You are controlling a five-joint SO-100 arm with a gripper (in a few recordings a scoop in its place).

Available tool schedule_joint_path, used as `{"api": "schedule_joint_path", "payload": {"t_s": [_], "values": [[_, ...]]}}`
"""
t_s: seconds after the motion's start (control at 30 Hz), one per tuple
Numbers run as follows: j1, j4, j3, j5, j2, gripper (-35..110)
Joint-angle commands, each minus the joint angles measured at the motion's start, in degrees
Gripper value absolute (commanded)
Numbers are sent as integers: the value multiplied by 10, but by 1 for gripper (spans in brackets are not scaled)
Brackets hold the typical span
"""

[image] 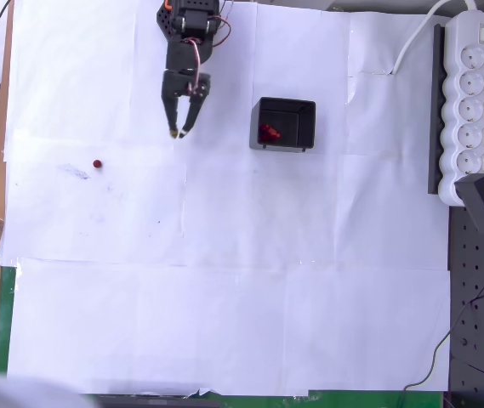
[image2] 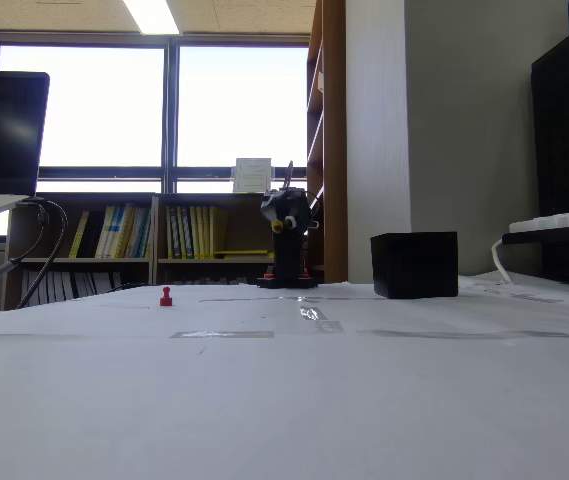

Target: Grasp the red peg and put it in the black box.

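One red peg (image: pixel 98 164) stands loose near the tabletop's (image: pixel 224 323) left edge in the overhead view, well apart from the black box (image: pixel 283 124), which already holds something red, while the claw (image: pixel 181 132) hangs released and empty between them, seemingly ready to reach for it.

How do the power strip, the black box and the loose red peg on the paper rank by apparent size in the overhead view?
1. power strip
2. black box
3. red peg
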State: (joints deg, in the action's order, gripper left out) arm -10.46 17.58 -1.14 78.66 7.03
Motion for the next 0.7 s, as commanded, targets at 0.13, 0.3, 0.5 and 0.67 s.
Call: {"api": "schedule_joint_path", "payload": {"t_s": [0.13, 0.3, 0.5, 0.67], "values": [[-32, -464, 42, -35, -317, 0], [-45, -524, 35, -5, -432, 0], [-110, -512, -61, 40, -577, 0], [-149, -547, -136, 47, -714, 0]]}}
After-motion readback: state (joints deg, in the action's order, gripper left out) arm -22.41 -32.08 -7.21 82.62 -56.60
